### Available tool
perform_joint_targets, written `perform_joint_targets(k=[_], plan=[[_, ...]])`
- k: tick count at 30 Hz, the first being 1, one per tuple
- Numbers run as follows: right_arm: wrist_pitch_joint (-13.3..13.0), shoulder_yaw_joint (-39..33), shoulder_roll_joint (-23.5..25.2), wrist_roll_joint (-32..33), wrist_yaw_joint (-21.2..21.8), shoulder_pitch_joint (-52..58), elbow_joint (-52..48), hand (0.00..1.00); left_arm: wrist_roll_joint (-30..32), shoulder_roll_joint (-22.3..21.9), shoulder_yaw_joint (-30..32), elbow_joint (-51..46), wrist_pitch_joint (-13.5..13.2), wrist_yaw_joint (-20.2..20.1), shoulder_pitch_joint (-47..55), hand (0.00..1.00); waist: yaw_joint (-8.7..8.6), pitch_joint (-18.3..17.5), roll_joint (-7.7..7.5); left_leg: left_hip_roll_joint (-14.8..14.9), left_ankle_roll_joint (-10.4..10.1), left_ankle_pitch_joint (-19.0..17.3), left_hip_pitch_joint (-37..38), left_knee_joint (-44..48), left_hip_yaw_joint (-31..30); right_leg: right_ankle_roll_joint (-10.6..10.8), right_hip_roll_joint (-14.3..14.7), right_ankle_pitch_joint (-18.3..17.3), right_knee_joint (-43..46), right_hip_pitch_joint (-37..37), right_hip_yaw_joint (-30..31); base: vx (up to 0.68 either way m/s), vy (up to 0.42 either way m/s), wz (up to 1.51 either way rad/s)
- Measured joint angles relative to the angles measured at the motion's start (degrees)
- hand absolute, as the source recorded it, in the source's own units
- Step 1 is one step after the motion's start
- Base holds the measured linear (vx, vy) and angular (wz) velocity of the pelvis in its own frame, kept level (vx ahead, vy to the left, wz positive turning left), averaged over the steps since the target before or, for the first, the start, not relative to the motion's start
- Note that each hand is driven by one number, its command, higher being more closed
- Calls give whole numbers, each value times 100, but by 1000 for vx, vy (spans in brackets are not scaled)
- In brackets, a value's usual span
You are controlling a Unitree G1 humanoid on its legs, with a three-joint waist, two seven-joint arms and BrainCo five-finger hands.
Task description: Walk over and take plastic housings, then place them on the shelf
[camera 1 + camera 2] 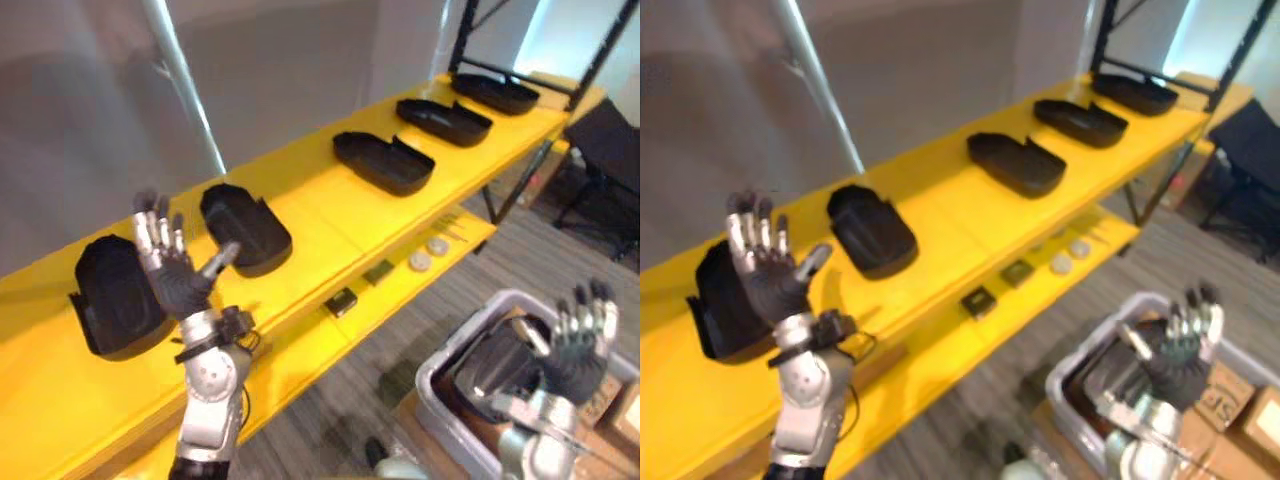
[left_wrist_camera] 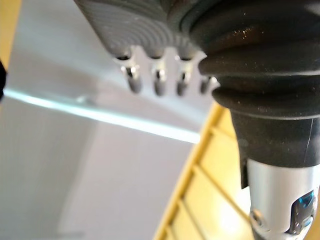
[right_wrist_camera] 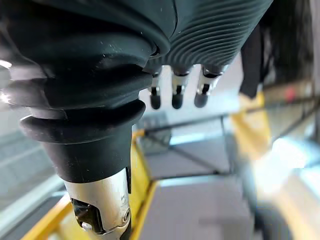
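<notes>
Several black plastic housings lie in a row on the yellow shelf (image 1: 320, 215): one at the near left (image 1: 115, 295), one (image 1: 245, 228) beside it, one in the middle (image 1: 383, 162), and two farther off (image 1: 443, 120) (image 1: 497, 92). My left hand (image 1: 170, 268) is raised in front of the two nearest housings, fingers spread and straight, holding nothing. Low at the right my right hand (image 1: 578, 345) is also raised and open, hovering over a grey bin (image 1: 450, 400) that holds more black housings (image 1: 495, 365).
A lower yellow shelf (image 1: 400, 290) carries small dark blocks (image 1: 342, 301) and two round pale discs (image 1: 428, 253). A black frame upright (image 1: 465, 35) stands at the shelf's far end, with a dark chair (image 1: 605, 160) beyond. Cardboard boxes (image 1: 1230, 400) sit inside the bin on grey flooring.
</notes>
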Motion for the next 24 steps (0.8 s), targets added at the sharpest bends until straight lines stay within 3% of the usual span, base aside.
perform_joint_targets(k=[5, 9, 14, 17, 18, 19, 21, 24], plan=[[3, 434, 2, 168, 179, -189, 36, 0, -3, 6, 143, -403, -145, -16, 532, 0, 316, 103, -234, -110, 19, 11, -64, -6, 37, 51, -111, 31, 39, -79, -4, -17, 73, 0], [124, 592, 6, 347, 263, -249, 107, 0, -3, 3, 150, -555, -309, -29, 644, 0, 347, 96, -267, -137, 28, 6, -170, 48, -112, 48, -144, 19, 42, -86, -148, 19, 31, 21], [426, 755, 112, 362, 48, -171, 325, 0, -53, -8, -147, -873, -707, -381, 387, 0, 353, 255, -241, -7, 108, -266, -336, 681, -204, 60, 26, -34, 656, -302, -194, -30, 51, -11], [434, 790, 251, 336, 28, 6, 328, 0, -23, 6, -315, -843, -664, -446, -13, 0, 370, 444, -379, 126, 183, -527, -86, 1037, 366, 144, 182, -8, 1063, -444, -260, -209, 69, -107], [433, 813, 241, 342, 125, 63, 316, 0, 58, 23, -345, -802, -621, -352, -23, 0, 392, 508, -415, 238, 239, -664, -20, 1223, 737, 171, 58, -82, 872, -391, -544, -326, 87, -138], [437, 829, 220, 422, 284, 169, 316, 0, 186, 33, -367, -674, -492, -207, -18, 0, 333, 544, -333, 324, 282, -691, 35, 1230, 991, 31, -127, -229, 835, -413, -1131, -349, 123, -152], [440, 900, 165, 548, 494, 271, 315, 0, 289, 39, -308, -640, -412, -65, 22, 0, 344, 533, -322, 466, 320, -652, 57, 1189, 1424, -45, -343, -265, 1101, -674, -1635, -194, 85, -124], [455, 946, 160, 615, 639, 263, 339, 0, 268, 54, 92, -329, -391, -26, 0, 0, 323, 516, -349, 604, 299, -216, 72, 692, 1958, -396, -794, -526, 2298, -860, -2245, -139, -6, -82]])
